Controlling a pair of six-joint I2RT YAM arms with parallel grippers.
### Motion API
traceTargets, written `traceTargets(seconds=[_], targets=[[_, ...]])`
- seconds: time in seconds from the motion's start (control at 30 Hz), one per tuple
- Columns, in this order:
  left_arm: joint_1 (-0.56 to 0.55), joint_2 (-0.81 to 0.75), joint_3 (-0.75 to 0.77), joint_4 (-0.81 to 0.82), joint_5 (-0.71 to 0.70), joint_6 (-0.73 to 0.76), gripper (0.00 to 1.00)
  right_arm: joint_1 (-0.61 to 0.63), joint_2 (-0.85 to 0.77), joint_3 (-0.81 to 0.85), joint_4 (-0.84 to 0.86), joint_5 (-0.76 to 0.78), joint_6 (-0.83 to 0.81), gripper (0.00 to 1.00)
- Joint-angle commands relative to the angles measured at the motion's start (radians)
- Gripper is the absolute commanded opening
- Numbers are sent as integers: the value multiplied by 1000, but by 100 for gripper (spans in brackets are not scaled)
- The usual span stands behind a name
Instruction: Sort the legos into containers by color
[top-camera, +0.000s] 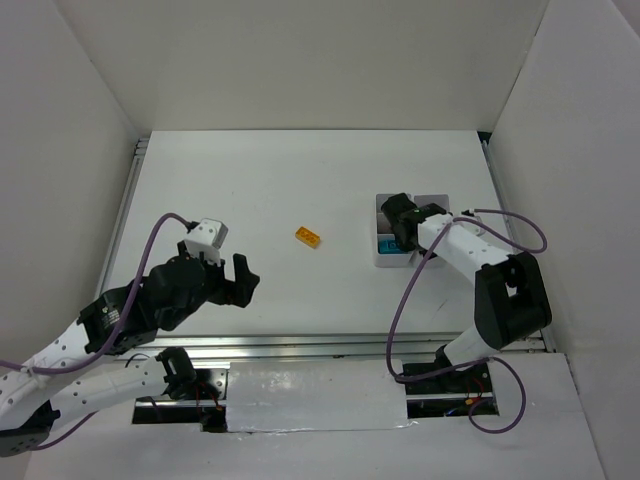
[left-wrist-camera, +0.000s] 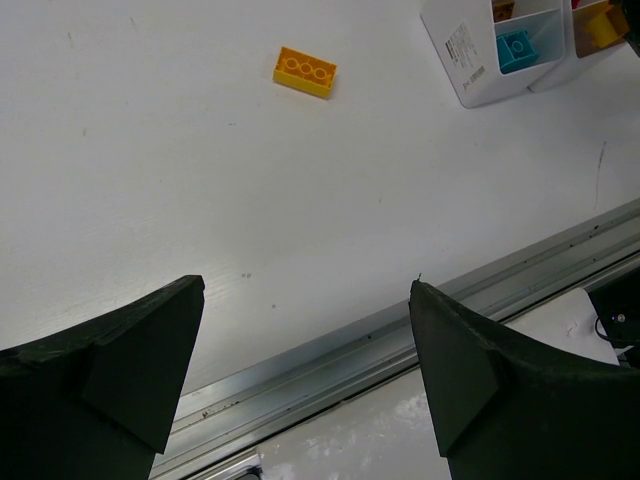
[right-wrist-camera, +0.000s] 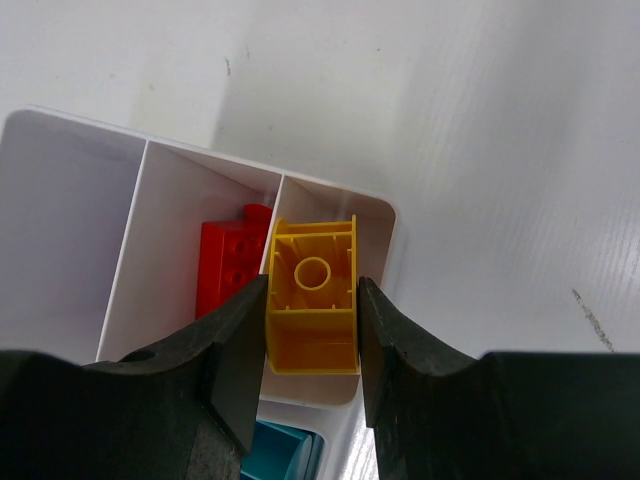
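One yellow brick (right-wrist-camera: 312, 268), pinched in the right gripper (right-wrist-camera: 310, 300), hangs over the white tray (right-wrist-camera: 340, 196), frame centre; left gripper (left-wrist-camera: 305, 290) spread wide.

Left arm (top-camera: 150, 295) high, jaws wide apart, right arm (top-camera: 455, 240) extended, jaws clamped

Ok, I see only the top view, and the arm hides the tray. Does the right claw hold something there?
Observer: Yes. The right claw is shut on a yellow brick, hollow side toward the wrist camera.
Operator: At which compartment?
Observer: A corner one of the tray. The next compartment holds red bricks.
Operator: And how does the loose brick lie?
Observer: The loose brick lies flat, hollow side up, ahead of the open left claw.
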Motion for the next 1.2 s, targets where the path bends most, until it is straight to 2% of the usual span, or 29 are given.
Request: traceTargets(seconds=[0.0, 0.1, 0.33, 0.6, 0.63, 0.67, 0.8, 0.87, 0.97, 1.07, 1.17], targets=[[1, 6, -3, 50, 19, 29, 96, -12, -30, 12, 57, 24, -19, 4], [1, 7, -3, 52, 25, 34, 96, -16, -25, 13, 59, 17, -28, 6], [1, 3, -5, 59, 43, 45, 96, -18, -12, 12, 57, -10, -22, 23], [1, 10, -5, 64, 60, 52, 96, -18, -22, 22, 65, -40, -42, 26], [1, 10, -6, 67, 62, 54, 96, -19, -25, 23, 67, -43, -42, 36], [1, 10, -6, 67, 66, 55, 96, -18, -30, 23, 70, -45, -44, 39], [1, 6, -8, 70, 74, 60, 96, -18, -44, 16, 76, -52, -50, 41], [1, 7, -8, 73, 77, 62, 96, -15, -51, 15, 80, -54, -53, 48], [1, 9, -8, 76, 85, 66, 96, -18, -61, 13, 85, -59, -59, 51], [1, 10, -8, 76, 88, 68, 96, -18, -65, 12, 97, -62, -74, 68], [1, 9, -8, 76, 91, 68, 96, -16, -59, 18, 93, -62, -74, 74]])
